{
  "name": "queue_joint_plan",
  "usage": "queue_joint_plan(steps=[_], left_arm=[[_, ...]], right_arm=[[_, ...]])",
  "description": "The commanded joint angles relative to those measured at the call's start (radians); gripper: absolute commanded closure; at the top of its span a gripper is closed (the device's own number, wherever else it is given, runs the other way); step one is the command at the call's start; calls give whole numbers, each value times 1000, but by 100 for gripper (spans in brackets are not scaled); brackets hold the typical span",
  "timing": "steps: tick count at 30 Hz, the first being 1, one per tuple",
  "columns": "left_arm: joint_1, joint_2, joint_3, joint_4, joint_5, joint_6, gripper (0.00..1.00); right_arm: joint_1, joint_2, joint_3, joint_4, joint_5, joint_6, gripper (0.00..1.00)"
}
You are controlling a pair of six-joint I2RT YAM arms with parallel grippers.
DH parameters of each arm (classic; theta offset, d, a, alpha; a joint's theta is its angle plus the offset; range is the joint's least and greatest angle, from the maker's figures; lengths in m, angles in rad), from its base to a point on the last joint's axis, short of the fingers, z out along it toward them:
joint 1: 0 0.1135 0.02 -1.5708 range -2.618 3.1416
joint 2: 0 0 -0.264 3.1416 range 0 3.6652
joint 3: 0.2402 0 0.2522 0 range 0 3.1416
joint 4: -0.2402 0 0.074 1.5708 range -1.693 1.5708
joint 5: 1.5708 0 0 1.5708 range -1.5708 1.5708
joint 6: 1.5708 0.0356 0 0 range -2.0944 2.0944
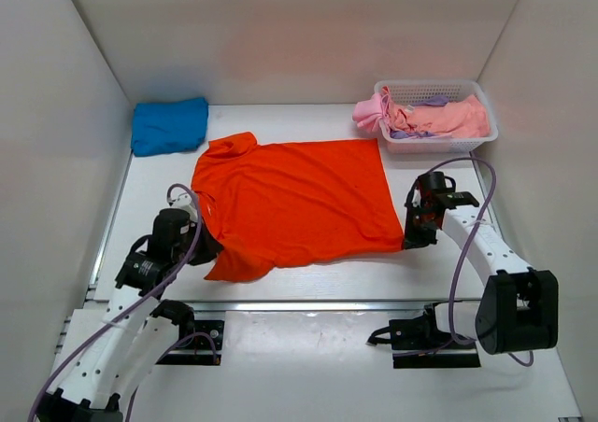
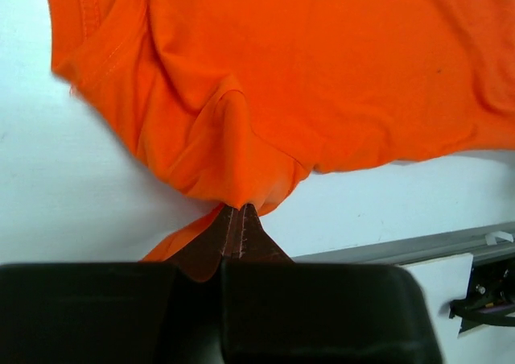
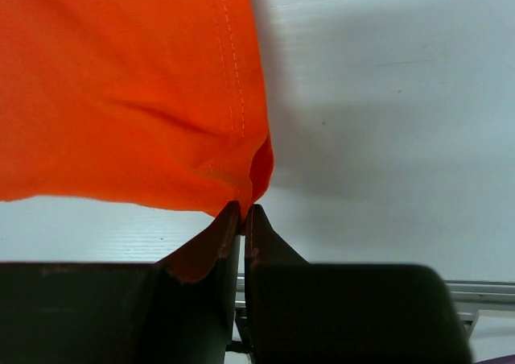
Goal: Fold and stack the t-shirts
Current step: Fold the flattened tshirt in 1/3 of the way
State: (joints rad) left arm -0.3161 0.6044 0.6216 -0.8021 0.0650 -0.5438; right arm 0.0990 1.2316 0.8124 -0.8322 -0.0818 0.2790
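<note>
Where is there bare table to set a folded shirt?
Free: the back strip between the blue t-shirt and the white basket, and the front board between the arm bases. Crowded: the middle, covered by the orange t-shirt, pinched by the left gripper and right gripper.

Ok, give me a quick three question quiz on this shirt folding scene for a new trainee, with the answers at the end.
1. True or false: the blue t-shirt lies inside the white basket.
2. What is the left gripper shut on? A) the orange t-shirt B) the basket rim C) nothing
3. Fill in: the right gripper pinches the orange t-shirt at a ____ corner (sleeve or hem).

Key: 1 false, it sits apart at the far left; 2 A; 3 hem.
</note>
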Motion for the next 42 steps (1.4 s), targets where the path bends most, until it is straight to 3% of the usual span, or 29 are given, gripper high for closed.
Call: queue_joint_plan(steps=[1,6,20,35,42], left_arm=[[3,30,24,-35,-54,-28,100],[25,76,50,-77,-111,-62,100],[83,325,190,40,-200,11,100],[259,494,222,179,-176,105,100],[281,563,228,248,-151,123,100]], right_arm=[[-41,23,8,31,-33,-31,100],[-48,135,74,59,-38,-55,100],[-16,442,336,96,-65,-75,100],[-31,592,507,68,-73,-95,100],[-27,655,582,58,-72,-100,100]])
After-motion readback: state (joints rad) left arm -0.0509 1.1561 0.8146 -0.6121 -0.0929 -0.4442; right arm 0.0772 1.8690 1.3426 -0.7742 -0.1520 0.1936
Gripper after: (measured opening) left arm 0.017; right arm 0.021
